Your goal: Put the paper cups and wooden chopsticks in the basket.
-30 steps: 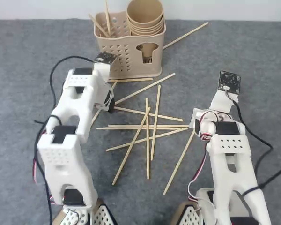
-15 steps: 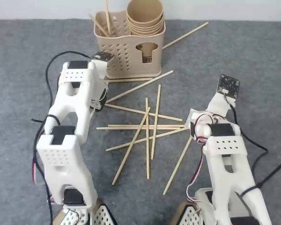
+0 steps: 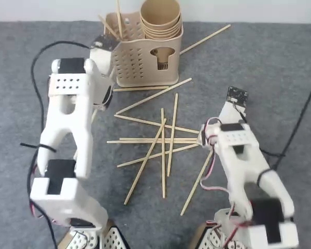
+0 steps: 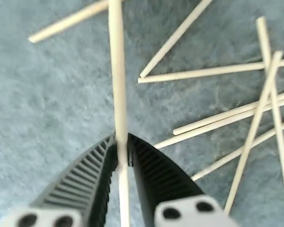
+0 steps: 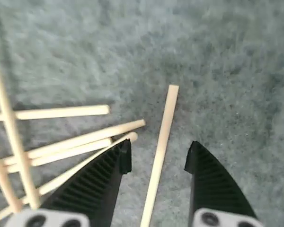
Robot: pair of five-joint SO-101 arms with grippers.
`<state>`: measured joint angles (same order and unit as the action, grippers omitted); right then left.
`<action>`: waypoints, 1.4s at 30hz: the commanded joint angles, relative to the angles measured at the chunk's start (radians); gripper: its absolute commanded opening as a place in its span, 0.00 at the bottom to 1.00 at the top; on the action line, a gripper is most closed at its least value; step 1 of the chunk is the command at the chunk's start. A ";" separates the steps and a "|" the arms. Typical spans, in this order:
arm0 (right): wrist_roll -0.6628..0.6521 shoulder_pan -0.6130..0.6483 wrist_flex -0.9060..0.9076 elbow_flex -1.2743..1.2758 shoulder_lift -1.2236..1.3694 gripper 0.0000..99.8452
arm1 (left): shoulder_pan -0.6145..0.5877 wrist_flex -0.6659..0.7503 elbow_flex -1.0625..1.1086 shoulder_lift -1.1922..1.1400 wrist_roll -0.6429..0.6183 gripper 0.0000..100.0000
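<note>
- carrying one wooden chopstick (image 4: 116, 71), clamped between the closed jaws of the left gripper (image 4: 122, 156), at the nine o'clock side of the basket (image 3: 140, 62), itself at twelve o'clock on the table.
- best raised clear of the rim, tipped point-down, then let go over the eleven o'clock compartment, beside the stacked paper cups (image 3: 160, 18).
- right gripper (image 5: 159, 147) with jaws apart, straddling a loose chopstick (image 5: 163, 123) at four o'clock of the pile (image 3: 163, 150); worth centring before closing.
- thin, smooth, pale sticks, probably prone to rolling; perforated beige basket; tapered brown cups; fuzzy grey carpet (image 3: 269, 72).
</note>
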<state>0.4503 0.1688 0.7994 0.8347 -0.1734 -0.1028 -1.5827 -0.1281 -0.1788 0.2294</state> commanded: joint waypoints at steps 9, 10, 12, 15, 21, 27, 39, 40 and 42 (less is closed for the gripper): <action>0.011 0.001 0.013 -0.115 0.091 0.15 | 0.037 0.008 -0.228 -0.029 -0.051 0.01; 0.009 -0.001 0.005 -0.115 0.093 0.13 | 0.037 0.008 -0.228 -0.037 -0.049 0.01; 0.006 -0.015 0.007 -0.117 0.105 0.10 | 0.035 -0.002 -0.228 -0.038 -0.044 0.01; 0.006 -0.015 0.058 -0.166 0.142 0.13 | 0.015 -0.035 -0.249 -0.037 -0.044 0.01; 0.006 -0.021 0.203 -0.319 0.289 0.06 | -0.035 -0.103 -0.381 -0.038 -0.043 0.01; 0.011 -0.050 0.269 -0.391 0.354 0.01 | -0.044 -0.141 -0.440 -0.038 -0.043 0.01; -0.052 -0.073 0.232 -0.221 0.033 0.01 | -0.035 -0.132 -0.587 -0.044 -0.137 0.01; -0.055 -0.084 0.232 -0.207 -0.022 0.01 | -0.028 -0.132 -0.633 -0.048 -0.158 0.01; -0.057 -0.107 0.232 -0.183 -0.142 0.01 | -0.006 -0.132 -0.714 -0.048 -0.178 0.01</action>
<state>0.4196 0.0967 1.0464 0.6460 -0.1212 -0.1366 -1.7116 -0.7035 -0.2355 0.0974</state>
